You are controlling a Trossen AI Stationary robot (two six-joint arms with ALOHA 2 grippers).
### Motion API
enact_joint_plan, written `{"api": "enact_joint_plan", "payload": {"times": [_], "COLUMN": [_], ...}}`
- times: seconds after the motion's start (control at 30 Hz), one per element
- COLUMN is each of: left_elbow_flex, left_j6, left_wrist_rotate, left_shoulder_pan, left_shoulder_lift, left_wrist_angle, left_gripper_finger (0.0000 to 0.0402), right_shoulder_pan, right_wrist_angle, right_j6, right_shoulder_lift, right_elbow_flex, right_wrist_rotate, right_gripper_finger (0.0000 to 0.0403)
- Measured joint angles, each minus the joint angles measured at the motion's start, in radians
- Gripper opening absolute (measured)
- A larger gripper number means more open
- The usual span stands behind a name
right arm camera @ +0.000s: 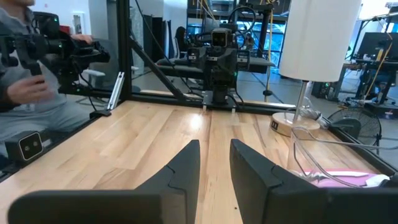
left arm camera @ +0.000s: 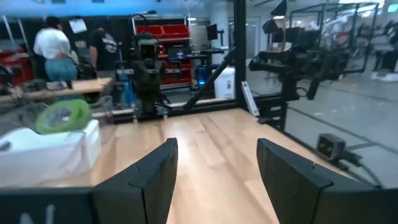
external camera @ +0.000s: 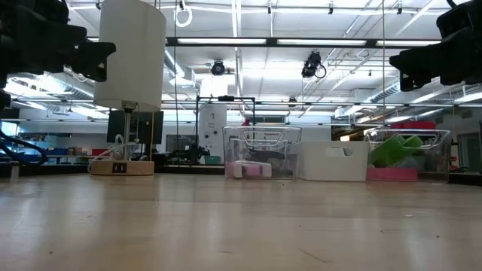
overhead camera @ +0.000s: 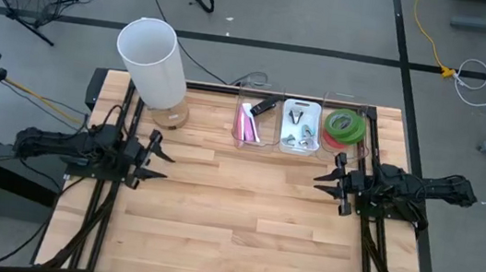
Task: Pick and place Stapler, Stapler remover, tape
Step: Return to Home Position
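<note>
Left claw apart at bench left edge; right claw apart at right edge; green tape in far-edge bin.

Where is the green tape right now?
In the high view, the green tape lies in the right clear bin at the far edge of the table, next to the white bin.

the high view looks straight down on the whole surface, lamp upper left, bins top centre. the low view sits at surface height, facing the same lamp and bins. the left wrist view looks close past the left claw toward the right arm; the right wrist view mirrors it, past the right claw to the left arm.
</note>
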Motion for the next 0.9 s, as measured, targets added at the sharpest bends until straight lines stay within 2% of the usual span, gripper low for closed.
{"api": "enact_joint_plan", "payload": {"times": [0.9], "left_elbow_flex": [-0.002], "left_j6": [-0.038], "left_wrist_rotate": [0.0], "left_shoulder_pan": [-0.005], "left_shoulder_lift": [0.01], "left_wrist_angle": [0.016], "left_gripper_finger": [0.0222], "right_shoulder_pan": [0.0], "right_wrist_angle": [0.0], "right_j6": [0.0], "right_shoulder_lift": [0.0], "right_elbow_flex": [0.0], "right_wrist_rotate": [0.0], "right_gripper_finger": [0.0089]}}
